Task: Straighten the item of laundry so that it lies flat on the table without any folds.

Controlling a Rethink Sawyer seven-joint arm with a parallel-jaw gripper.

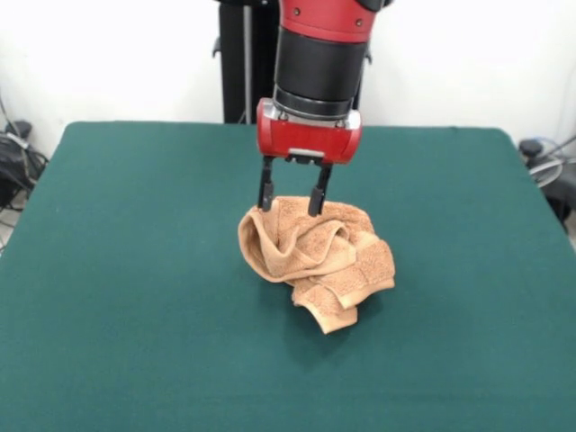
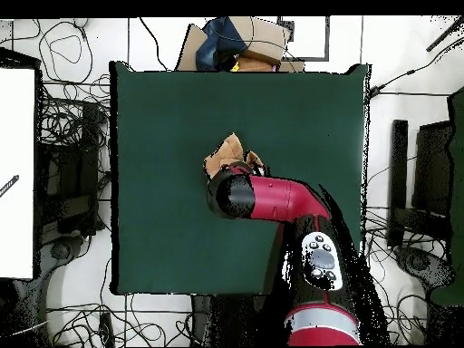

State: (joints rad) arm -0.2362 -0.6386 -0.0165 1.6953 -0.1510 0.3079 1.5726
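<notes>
A robotics lab is shown. A red and black robot arm [image 2: 281, 201] is mounted beside a green felt tabletop [image 1: 117, 270]. Tangled cables [image 2: 63, 118] are spread over the pale floor around it, and dark equipment [image 2: 426, 172] is stood alongside plain white walls [image 1: 108, 54].

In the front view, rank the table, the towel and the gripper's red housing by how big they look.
1. table
2. towel
3. gripper red housing, somewhat smaller than the crumpled towel
</notes>
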